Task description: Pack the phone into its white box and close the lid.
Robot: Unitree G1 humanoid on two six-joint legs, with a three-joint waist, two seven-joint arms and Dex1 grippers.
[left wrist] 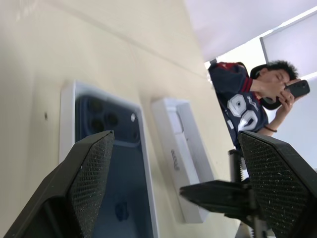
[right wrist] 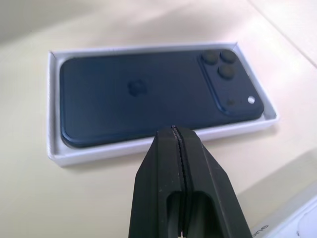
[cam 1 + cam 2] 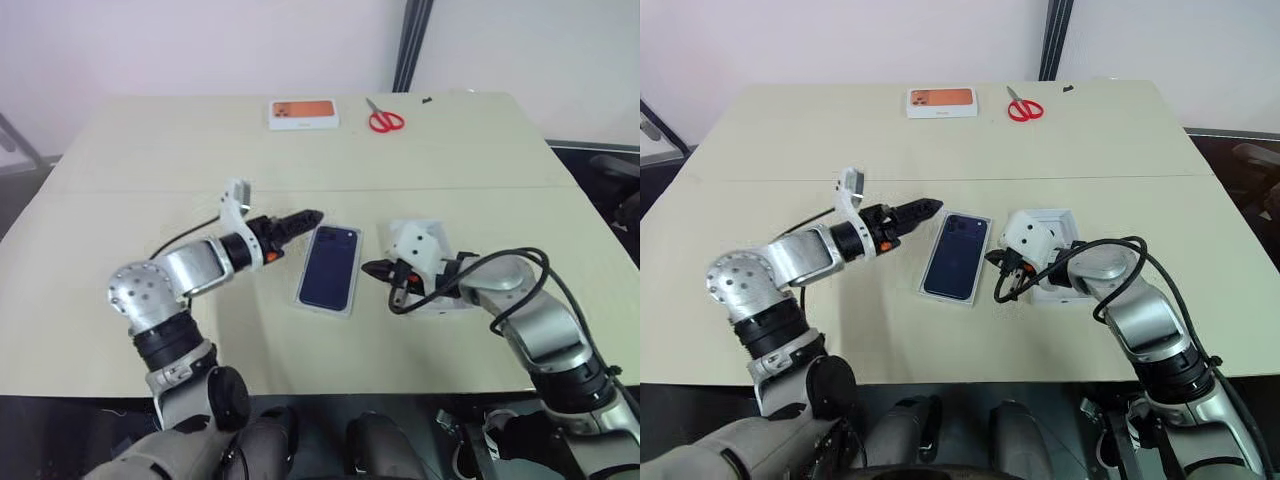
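**Phone seated, lid pending**

Beige tabletop (image 3: 120, 330) carries everything. Left gripper (image 3: 300, 222) is spread wide, empty, beside the white box (image 2: 54, 156) containing the phone (image 3: 330, 268). Right gripper (image 3: 372, 270) is closed, empty. The lid (image 1: 184, 163), light and rigid, should be gripped by its long edges.

The beige table (image 3: 150, 160) bears the white box (image 3: 303, 296) at its middle, the lid (image 3: 1060, 222) just beside. An orange-topped box (image 3: 303, 113) and scissors (image 3: 384, 118) lie at the far edge.

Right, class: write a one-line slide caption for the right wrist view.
Shut right gripper poised beside the phone, which lies camera-side up inside the white box.
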